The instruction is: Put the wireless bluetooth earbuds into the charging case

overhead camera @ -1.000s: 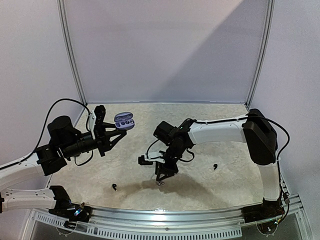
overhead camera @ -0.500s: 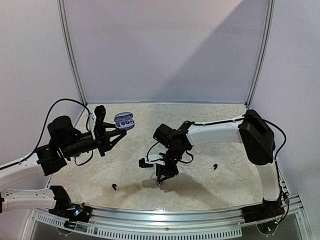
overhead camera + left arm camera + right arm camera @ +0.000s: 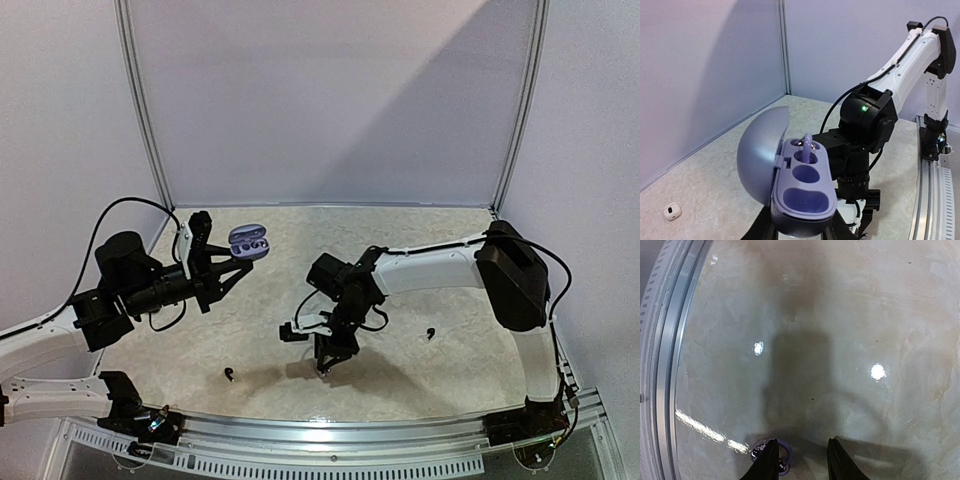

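Silvery earbud [image 3: 784, 466]: tiny, light, glossy, probably slippery, so pinch its stem; right gripper [image 3: 801, 462] parted beside it, left gripper [image 3: 238, 262] clamping charging case [image 3: 802, 192].

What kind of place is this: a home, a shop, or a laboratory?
Most likely a laboratory robot cell. Plain pale wall panels in metal posts enclose a marbled table, and a perforated metal rail runs along its near edge. A left arm and a right arm are mounted there.
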Controlling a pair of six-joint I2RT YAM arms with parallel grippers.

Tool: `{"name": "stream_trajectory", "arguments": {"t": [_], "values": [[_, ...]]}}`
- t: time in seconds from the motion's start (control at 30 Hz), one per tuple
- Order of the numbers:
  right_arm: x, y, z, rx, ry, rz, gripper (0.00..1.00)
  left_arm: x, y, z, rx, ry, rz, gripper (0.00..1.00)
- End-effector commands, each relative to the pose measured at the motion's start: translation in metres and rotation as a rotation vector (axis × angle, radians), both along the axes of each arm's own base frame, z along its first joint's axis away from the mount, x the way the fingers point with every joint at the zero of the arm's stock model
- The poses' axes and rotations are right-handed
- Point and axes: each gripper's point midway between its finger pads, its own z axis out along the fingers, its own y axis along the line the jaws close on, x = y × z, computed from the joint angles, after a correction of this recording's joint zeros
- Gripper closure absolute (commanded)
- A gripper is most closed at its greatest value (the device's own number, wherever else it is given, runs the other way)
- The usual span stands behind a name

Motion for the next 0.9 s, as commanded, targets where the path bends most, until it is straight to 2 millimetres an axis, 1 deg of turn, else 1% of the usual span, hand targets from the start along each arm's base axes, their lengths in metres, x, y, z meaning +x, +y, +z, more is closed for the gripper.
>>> {"name": "stream_trajectory", "arguments": {"t": [0.0,0.1,0.2,0.33,0.43,0.57,0.63,0.73,0.87], "values": [[-0.017,-0.007,-0.003,-0.024,0.032,0.022,0.67,0.003,0.003,-0.002,0.012,-0.004,0.006,1.0],[-0.021,-0.007,-0.003,-0.025,0.04,0.02,0.67,0.003,0.002,-0.004,0.015,-0.002,0.004,1.0],[-0.026,-0.006,-0.003,-0.028,0.049,0.022,0.7,0.002,0.003,-0.003,0.014,-0.003,0.004,1.0],[-0.031,-0.014,-0.005,-0.053,0.046,0.024,0.71,0.002,0.003,-0.004,0.019,-0.003,0.003,1.0],[-0.029,-0.018,-0.005,-0.067,0.011,0.017,0.72,0.002,0.003,-0.005,0.019,-0.001,0.001,1.0],[-0.024,-0.017,-0.002,-0.075,-0.045,0.001,0.73,0.002,0.002,-0.005,0.017,0.0,-0.002,1.0],[-0.02,-0.016,-0.001,-0.092,-0.074,-0.014,0.75,0.002,0.002,-0.004,0.016,0.0,-0.002,1.0],[-0.018,-0.02,-0.007,-0.144,-0.105,-0.029,0.77,0.002,0.002,-0.004,0.018,-0.002,-0.002,1.0],[-0.016,-0.03,-0.015,-0.203,-0.127,-0.061,0.78,0.002,0.002,-0.004,0.018,-0.002,-0.001,1.0]]}}
